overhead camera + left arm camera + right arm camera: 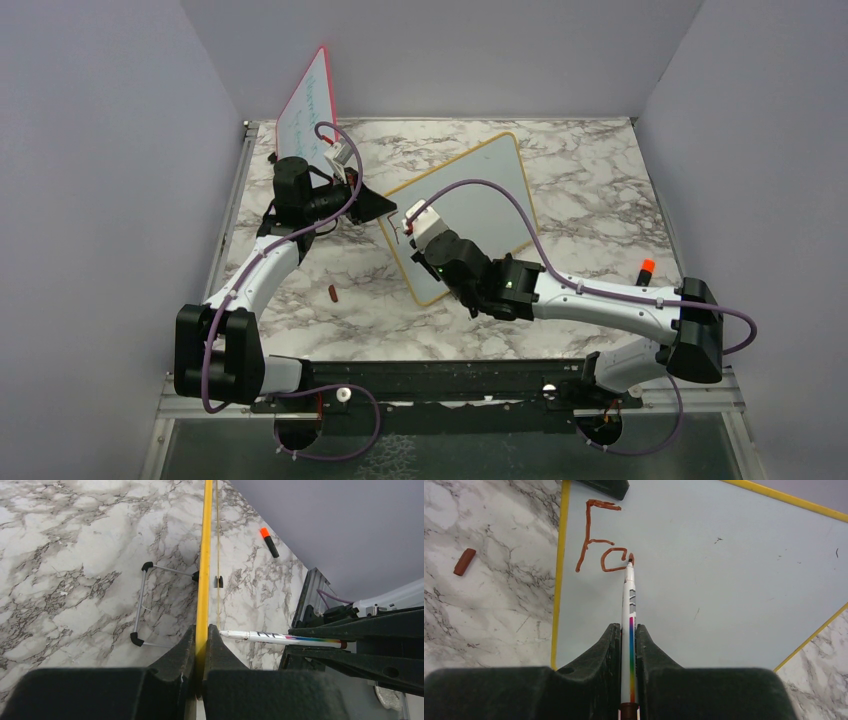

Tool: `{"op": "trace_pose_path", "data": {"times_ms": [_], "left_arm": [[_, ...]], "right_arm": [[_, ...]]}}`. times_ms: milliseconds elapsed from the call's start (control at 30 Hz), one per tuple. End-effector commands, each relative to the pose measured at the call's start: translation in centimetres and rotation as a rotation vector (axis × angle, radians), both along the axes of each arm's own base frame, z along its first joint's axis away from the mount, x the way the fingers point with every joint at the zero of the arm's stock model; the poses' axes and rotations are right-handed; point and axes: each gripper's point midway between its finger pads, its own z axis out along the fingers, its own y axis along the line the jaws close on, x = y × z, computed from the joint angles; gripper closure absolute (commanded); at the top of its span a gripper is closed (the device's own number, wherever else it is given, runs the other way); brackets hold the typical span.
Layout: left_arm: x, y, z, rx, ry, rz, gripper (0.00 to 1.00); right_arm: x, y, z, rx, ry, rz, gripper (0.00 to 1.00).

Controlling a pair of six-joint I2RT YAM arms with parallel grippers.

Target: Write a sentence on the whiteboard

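Since only a capital F and most of an a stand on the whiteboard (724, 580), the writing is, as I judge it, barely begun. The sentence (599, 540) sits in dark red strokes in the board's corner, just inside the yellow frame and close to where the left claw (201, 630) grips. That claw is pinched shut on the frame's edge, steadying the board. The right claw (628, 627) is closed tight around a white pen (629, 595) with a rainbow stripe, whose barrel lies straight along the gap between the fingers and sticks out ahead. The pen's tip touches the board at the top of the a's loop. Its long axis therefore runs from the claw straight to the letter, pointing left across the worktop (600, 160).

The board stands in the middle of the worktop, propped on a wire stand (145, 605). Its face is turned towards the right arm, and its long side runs from the left towards the far right.

Next, I'd guess, the pen must finish the a's tail, then lift slightly and shift along for the i. That calls for light, even pressure so the propped board doesn't slide. A loose reddish cap (464, 561) lies on the worktop to the near left of the board.
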Motion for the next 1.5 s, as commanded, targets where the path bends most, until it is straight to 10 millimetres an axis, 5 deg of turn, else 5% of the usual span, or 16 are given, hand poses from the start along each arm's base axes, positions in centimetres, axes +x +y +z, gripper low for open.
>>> {"op": "trace_pose_path", "data": {"times_ms": [0, 433, 1067, 1467], "left_arm": [[-1.2, -0.8, -1.8, 0.030, 0.054, -0.051, 1.00], [-1.1, -0.8, -1.9, 0.032, 0.054, -0.051, 1.00], [-1.1, -0.8, -1.9, 0.035, 0.053, -0.050, 1.00], [-1.2, -0.9, -1.9, 0.034, 0.052, -0.053, 1.00]], "right_arm": [[-0.6, -0.9, -1.2, -0.028, 0.043, 0.008, 0.99], [-0.6, -1.7, -1.4, -0.041, 0.038, -0.015, 0.99], [0.5, -2.0, 3.2, 0.114, -0.061, -0.025, 0.99], [1.0, -0.6, 2.5, 0.114, -0.037, 0.013, 0.99]]}}
